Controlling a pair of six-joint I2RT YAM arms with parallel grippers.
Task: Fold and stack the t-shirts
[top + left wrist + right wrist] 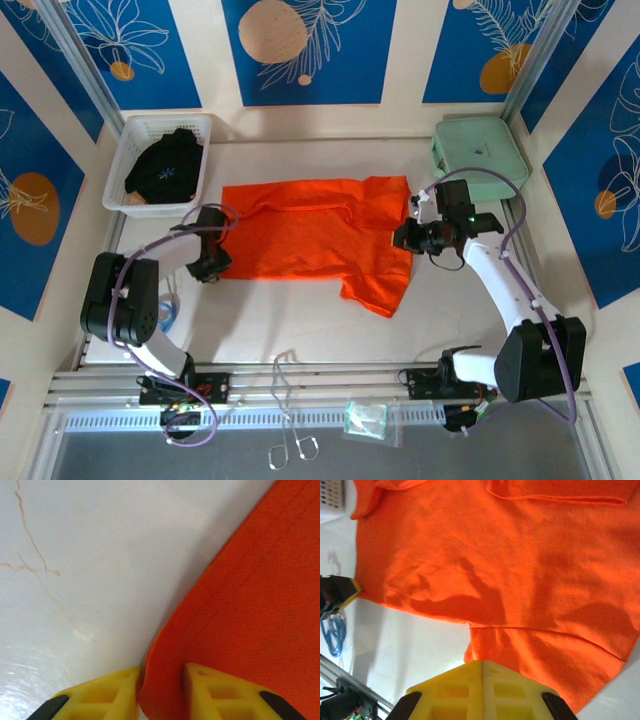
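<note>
The orange t-shirt [310,235] lies spread across the middle of the table, collar toward the right, one sleeve pointing to the near right. My left gripper [213,265] sits at its near-left corner. In the left wrist view its yellow fingers [161,680] straddle the shirt's edge [260,605], with a ridge of orange cloth filling the gap between them. My right gripper [408,236] hovers at the shirt's right side. Its fingers [482,664] are pressed together over the sleeve [545,655], and no cloth shows between them. A black garment [168,165] lies bunched in a white basket [165,120].
A mint-green case [478,150] stands at the back right corner. A blue cable coil [168,312] lies near the left arm's base. Metal wire pieces [290,440] and a clear bag [365,418] rest on the front rail. Bare white table [75,580] lies left of the shirt.
</note>
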